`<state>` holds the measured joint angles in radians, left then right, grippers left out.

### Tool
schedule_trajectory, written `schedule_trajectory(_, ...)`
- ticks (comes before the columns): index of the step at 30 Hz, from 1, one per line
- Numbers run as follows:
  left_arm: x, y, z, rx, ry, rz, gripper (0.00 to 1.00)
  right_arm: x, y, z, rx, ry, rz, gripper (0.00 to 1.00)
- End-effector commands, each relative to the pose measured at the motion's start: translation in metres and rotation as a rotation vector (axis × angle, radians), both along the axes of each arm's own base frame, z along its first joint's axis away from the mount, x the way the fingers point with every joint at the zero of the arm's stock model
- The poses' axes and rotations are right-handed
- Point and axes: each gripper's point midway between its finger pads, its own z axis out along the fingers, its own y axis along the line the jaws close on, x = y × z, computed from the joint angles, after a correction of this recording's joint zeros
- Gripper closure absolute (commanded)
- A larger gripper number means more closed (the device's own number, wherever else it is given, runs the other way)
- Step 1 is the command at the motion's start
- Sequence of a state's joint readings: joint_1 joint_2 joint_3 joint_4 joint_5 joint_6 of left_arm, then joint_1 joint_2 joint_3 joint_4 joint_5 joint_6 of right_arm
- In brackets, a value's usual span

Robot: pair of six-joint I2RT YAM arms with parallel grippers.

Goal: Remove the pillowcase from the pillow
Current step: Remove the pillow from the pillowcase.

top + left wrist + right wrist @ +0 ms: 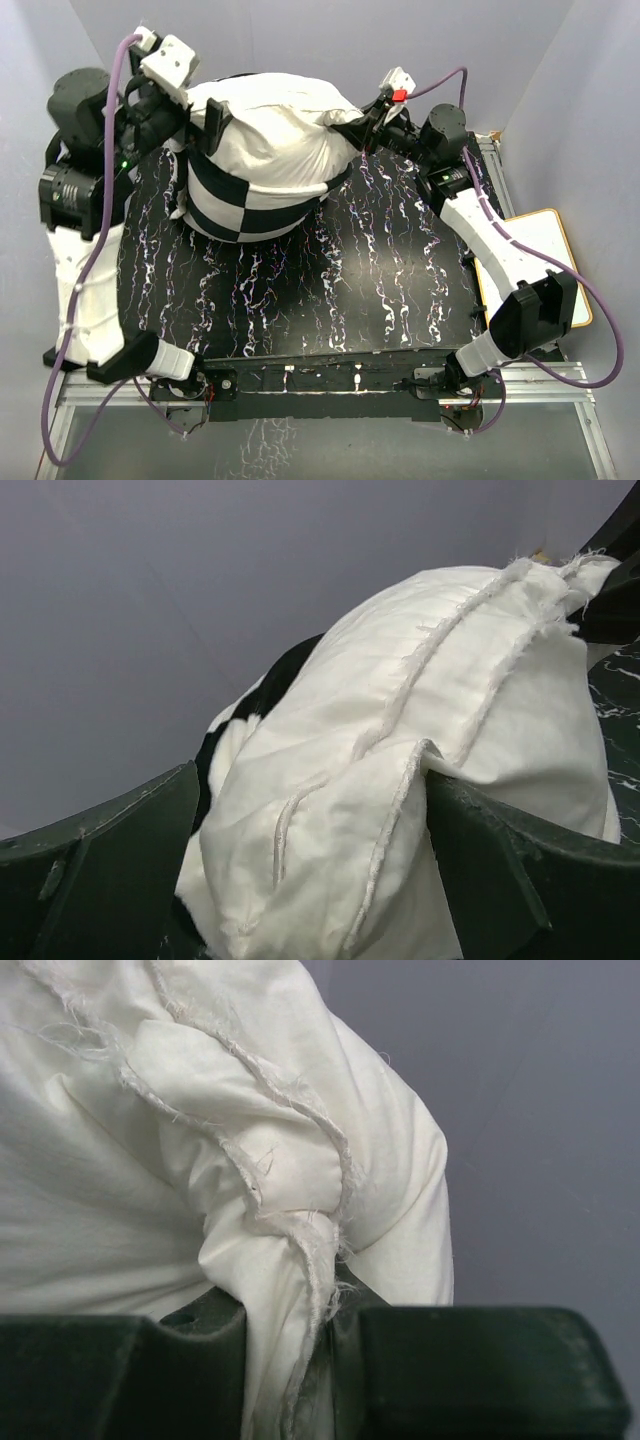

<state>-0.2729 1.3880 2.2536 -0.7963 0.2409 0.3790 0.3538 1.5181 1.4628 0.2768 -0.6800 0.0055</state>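
The black marbled table (330,290) is spread on the near side of both sets of fingers, and a white board with an orange rim (540,260) is laid off its edge, well to the right of the right fingers. Farther in, the checkered pillowcase (235,205) is wrapped round the near, lower part of the pillow (275,135), between the two grippers and nearer than their tips. The cream top of the pillow is left uncovered above it.

At the pillow's left end the left gripper (205,120) is held with its fingers (100,880) spread wide. The pillow's end is bulged between them, and a seamed fold is laid against one finger. A black-and-white patch of the pillowcase is seen just beyond the other.

At the right end the right gripper (362,125) is closed. Its fingers (480,1370) are pressed together on a bunched, frayed corner of the pillow, and the cloth swells out just past the tips. Grey wall (200,600) is seen beyond.
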Motion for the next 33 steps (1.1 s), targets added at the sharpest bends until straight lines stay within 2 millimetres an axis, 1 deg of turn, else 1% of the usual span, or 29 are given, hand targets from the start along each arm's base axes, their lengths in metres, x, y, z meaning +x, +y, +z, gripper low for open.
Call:
schedule_trajectory(1,0.022,-0.03,-0.026,-0.037,0.16,-0.116,0.12,0.005,-0.023,0.011,0.019,0.007,-0.094,0.92)
schedule_trajectory(2,0.025,-0.031,-0.037,-0.016,0.193,-0.131,0.17,0.005,-0.027,0.013,0.019,0.009,-0.103,0.92)
schedule_trajectory(3,0.026,-0.031,-0.047,-0.003,0.228,-0.159,0.25,0.006,-0.03,0.015,0.019,0.012,-0.112,0.92)
schedule_trajectory(4,0.026,-0.031,-0.054,-0.009,0.259,-0.185,0.36,0.006,-0.033,0.017,0.02,0.015,-0.117,0.92)
schedule_trajectory(5,0.024,-0.034,-0.06,-0.024,0.283,-0.218,0.56,0.006,-0.035,0.019,0.019,0.022,-0.121,0.92)
schedule_trajectory(6,0.023,-0.037,-0.064,-0.043,0.301,-0.244,0.81,0.004,-0.036,0.024,0.021,0.025,-0.116,0.87)
schedule_trajectory(7,0.021,-0.041,-0.066,-0.068,0.315,-0.264,0.95,0.001,-0.035,0.032,0.022,0.021,-0.103,0.71)
schedule_trajectory(8,0.02,-0.045,-0.07,-0.093,0.336,-0.286,1.0,-0.004,-0.034,0.039,0.018,0.021,-0.081,0.54)
schedule_trajectory(10,0.014,-0.054,-0.064,-0.128,0.326,-0.342,1.0,-0.018,-0.028,0.063,0.011,-0.005,-0.018,0.25)
schedule_trajectory(11,0.012,-0.057,-0.058,-0.143,0.314,-0.362,1.0,-0.025,-0.028,0.077,0.019,-0.029,0.002,0.14)
schedule_trajectory(12,0.014,-0.06,-0.056,-0.155,0.315,-0.379,1.0,-0.035,-0.028,0.094,0.04,-0.065,0.02,0.08)
schedule_trajectory(13,0.015,-0.063,-0.054,-0.162,0.32,-0.393,1.0,-0.046,-0.028,0.111,0.064,-0.107,0.041,0.04)
schedule_trajectory(14,0.015,-0.065,-0.054,-0.167,0.327,-0.407,1.0,-0.056,-0.025,0.122,0.083,-0.135,0.066,0.03)
schedule_trajectory(15,0.016,-0.068,-0.053,-0.176,0.334,-0.42,1.0,-0.067,-0.017,0.133,0.1,-0.156,0.095,0.02)
schedule_trajectory(16,0.018,-0.069,-0.052,-0.185,0.337,-0.429,1.0,-0.079,-0.006,0.145,0.111,-0.175,0.13,0.02)
schedule_trajectory(17,0.019,-0.071,-0.051,-0.191,0.334,-0.438,1.0,-0.088,0.009,0.149,0.101,-0.186,0.162,0.02)
schedule_trajectory(19,0.021,-0.074,-0.049,-0.202,0.327,-0.456,1.0,-0.097,0.038,0.146,0.036,-0.216,0.184,0.02)
schedule_trajectory(20,0.021,-0.075,-0.048,-0.206,0.324,-0.459,1.0,-0.098,0.047,0.143,0.014,-0.215,0.192,0.02)
schedule_trajectory(22,0.022,-0.075,-0.045,-0.208,0.316,-0.461,1.0,-0.102,0.059,0.135,-0.023,-0.2,0.24,0.02)
schedule_trajectory(25,0.021,-0.075,-0.039,-0.195,0.285,-0.463,1.0,-0.1,0.073,0.108,-0.092,-0.143,0.287,0.02)
schedule_trajectory(26,0.02,-0.075,-0.037,-0.196,0.277,-0.467,1.0,-0.098,0.078,0.097,-0.12,-0.13,0.282,0.02)
schedule_trajectory(27,0.019,-0.075,-0.034,-0.197,0.271,-0.473,1.0,-0.091,0.082,0.088,-0.147,-0.121,0.255,0.02)
schedule_trajectory(29,0.013,-0.078,-0.031,-0.208,0.277,-0.498,1.0,-0.071,0.086,0.072,-0.19,-0.101,0.166,0.02)
schedule_trajectory(31,0.004,-0.081,-0.029,-0.22,0.291,-0.532,1.0,-0.053,0.088,0.061,-0.23,-0.095,0.101,0.02)
schedule_trajectory(32,0.0,-0.082,-0.028,-0.229,0.298,-0.544,1.0,-0.05,0.091,0.056,-0.248,-0.096,0.098,0.02)
schedule_trajectory(33,-0.003,-0.082,-0.026,-0.237,0.298,-0.549,1.0,-0.052,0.096,0.051,-0.263,-0.096,0.122,0.02)
